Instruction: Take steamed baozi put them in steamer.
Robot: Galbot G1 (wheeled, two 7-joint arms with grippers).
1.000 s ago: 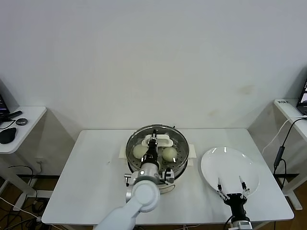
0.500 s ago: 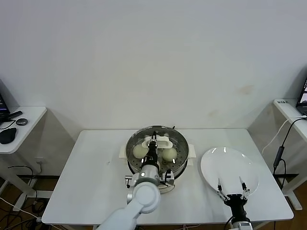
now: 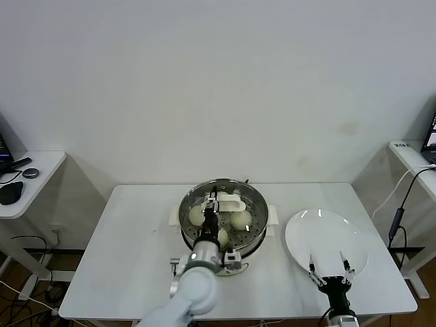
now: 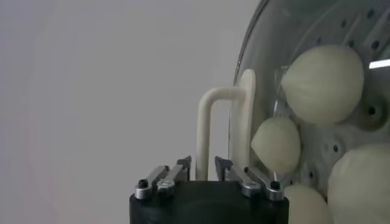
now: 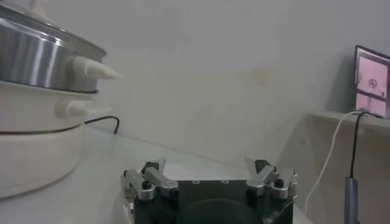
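The steamer (image 3: 223, 240) stands mid-table with the glass lid (image 3: 252, 204) resting on it. Through the glass I see cream-white steamed baozi (image 3: 197, 215) (image 3: 240, 219) (image 3: 222, 237) on the perforated tray; the left wrist view shows several (image 4: 323, 82) (image 4: 277, 143) (image 4: 362, 182). My left gripper (image 3: 213, 203) (image 4: 203, 163) is over the lid, open. The lid's white handle (image 3: 229, 201) (image 4: 207, 131) stands between the jaws with a small gap on each side. My right gripper (image 3: 330, 267) (image 5: 207, 167) is open and holds nothing, at the near edge of the white plate (image 3: 327, 235).
The steamer's white base and side handle (image 5: 91, 68) show in the right wrist view, with a dark cord behind. A side table (image 3: 27, 178) with a mouse stands far left. Another with a cable (image 3: 398, 218) and a screen stands far right.
The left jaws have opened off the lid handle, and the left wrist has drawn slightly back toward the near edge. The lid stays on the steamer. The right arm has not moved.
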